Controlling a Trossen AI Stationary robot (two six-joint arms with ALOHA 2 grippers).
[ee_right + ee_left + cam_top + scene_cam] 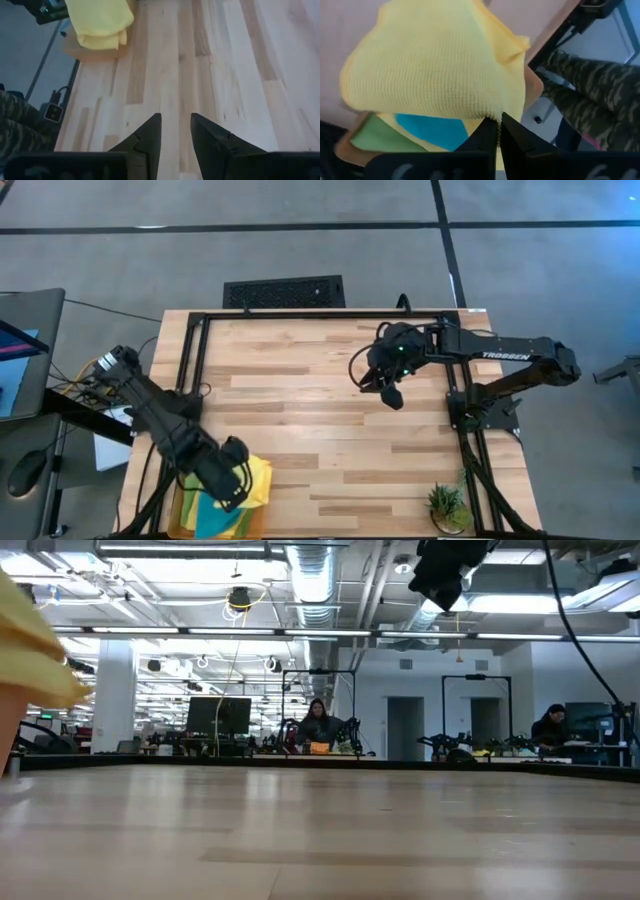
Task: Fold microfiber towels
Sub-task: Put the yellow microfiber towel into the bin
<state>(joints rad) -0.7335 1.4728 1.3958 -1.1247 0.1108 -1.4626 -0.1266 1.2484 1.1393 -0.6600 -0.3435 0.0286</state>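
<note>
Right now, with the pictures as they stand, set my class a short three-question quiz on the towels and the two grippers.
1. True or false: the left gripper is shut on the edge of a yellow towel.
2. Which towel colours show beneath that yellow towel? A) teal and green B) red and white C) none
3. Fill in: the right gripper hangs above the bare table with its fingers ____.

Key: 1 true; 2 A; 3 open.

L gripper (234,478) at near-left corner, fingers pinched closed; R gripper (391,392) raised, fingers apart.
</note>
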